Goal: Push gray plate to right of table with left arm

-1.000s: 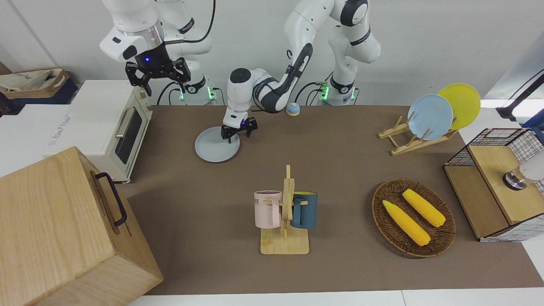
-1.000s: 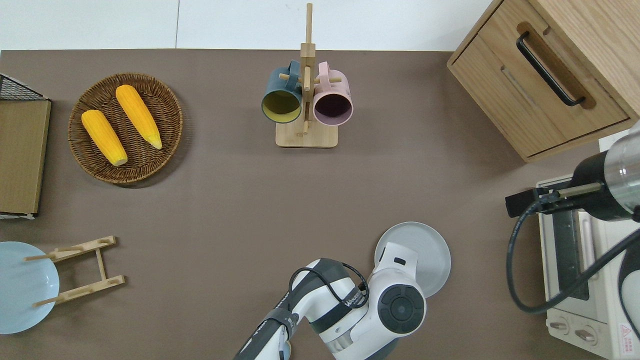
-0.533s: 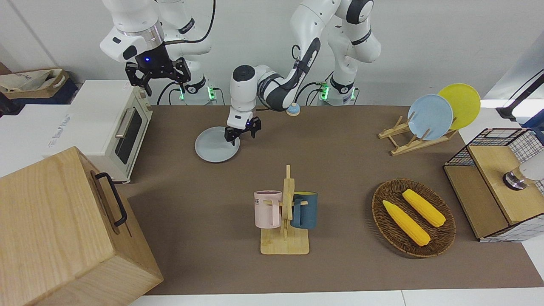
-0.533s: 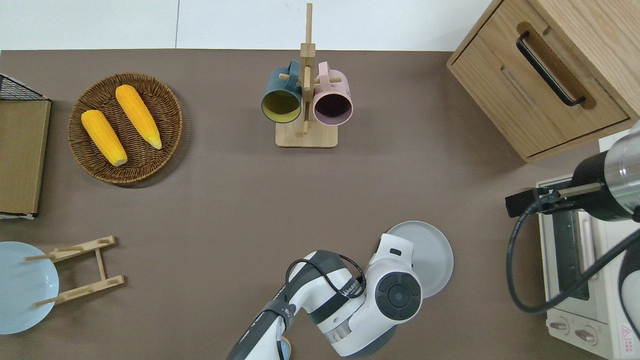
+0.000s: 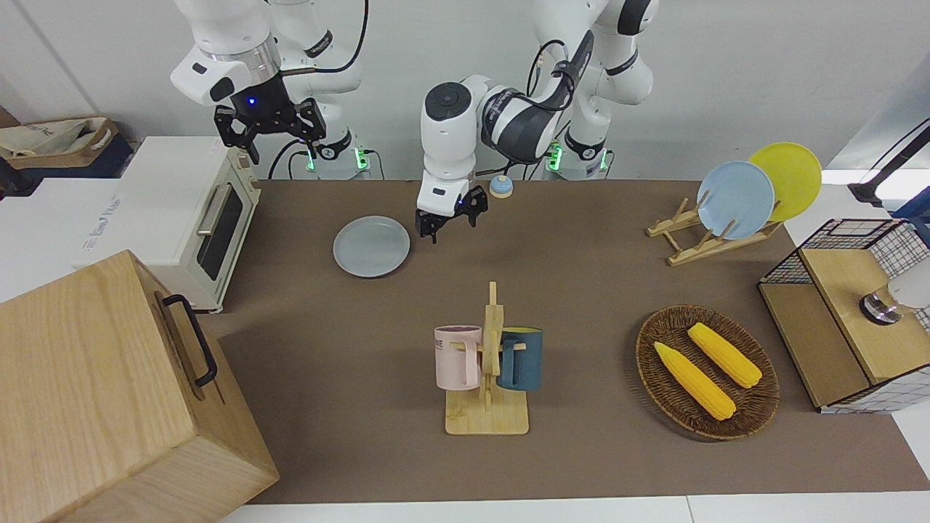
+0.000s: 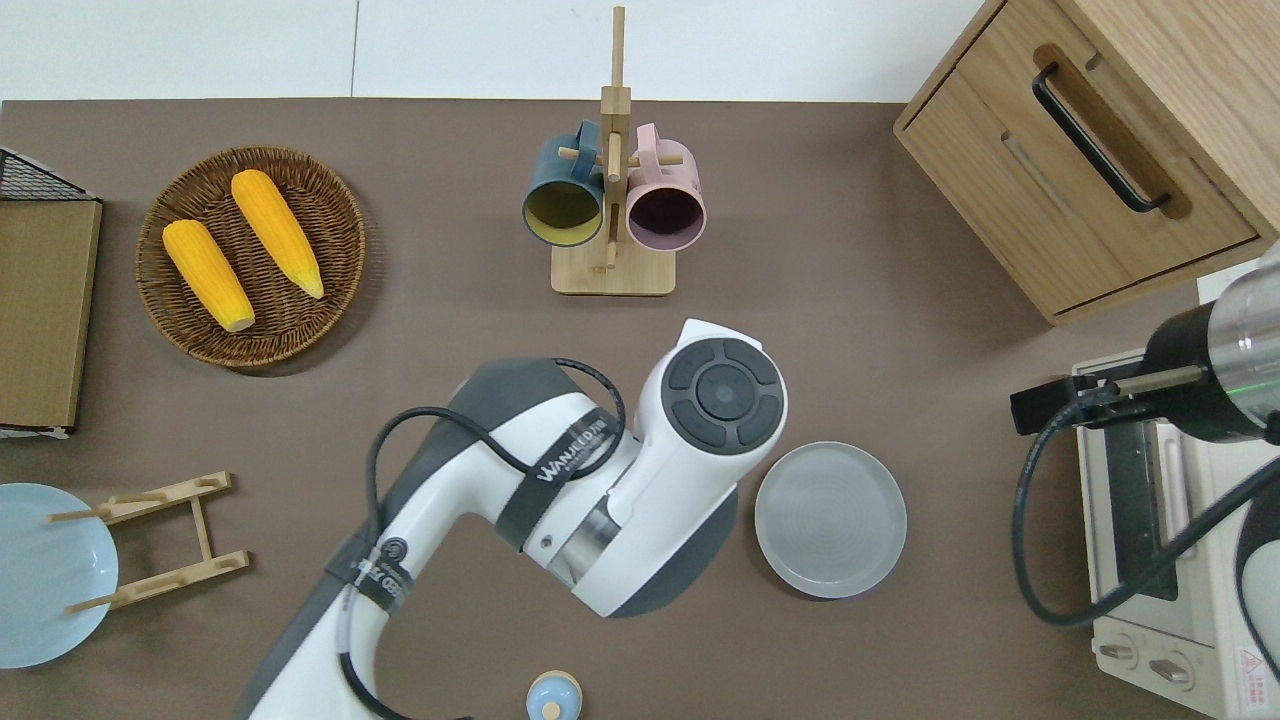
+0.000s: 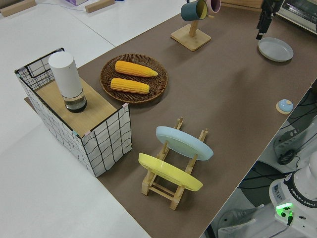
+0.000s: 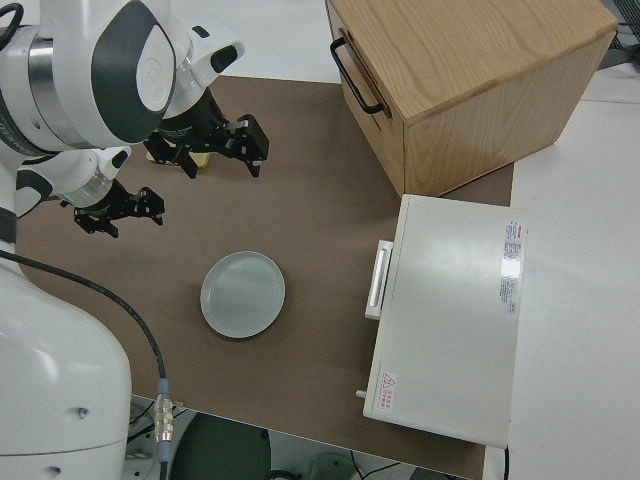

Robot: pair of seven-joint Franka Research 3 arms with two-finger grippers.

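Observation:
The gray plate [image 5: 371,246] lies flat on the brown table [image 5: 581,290], close to the robots and beside the toaster oven; it also shows in the overhead view [image 6: 830,520] and the right side view [image 8: 243,294]. My left gripper [image 5: 448,220] is open and empty. It hangs a little above the table, clear of the plate, on the side toward the left arm's end. In the overhead view the arm's wrist [image 6: 725,392] hides it. My right gripper [image 5: 269,127] is open and parked.
A white toaster oven [image 5: 196,211] and a wooden cabinet [image 5: 109,392] stand at the right arm's end. A mug rack [image 5: 488,370] stands mid-table, farther from the robots. A corn basket [image 5: 706,372], plate rack [image 5: 708,236] and wire crate [image 5: 850,305] fill the left arm's end.
My left gripper has lifted off the plate's edge and moved toward the left arm's end. The plate slid slightly toward the right arm's end, then stayed put.

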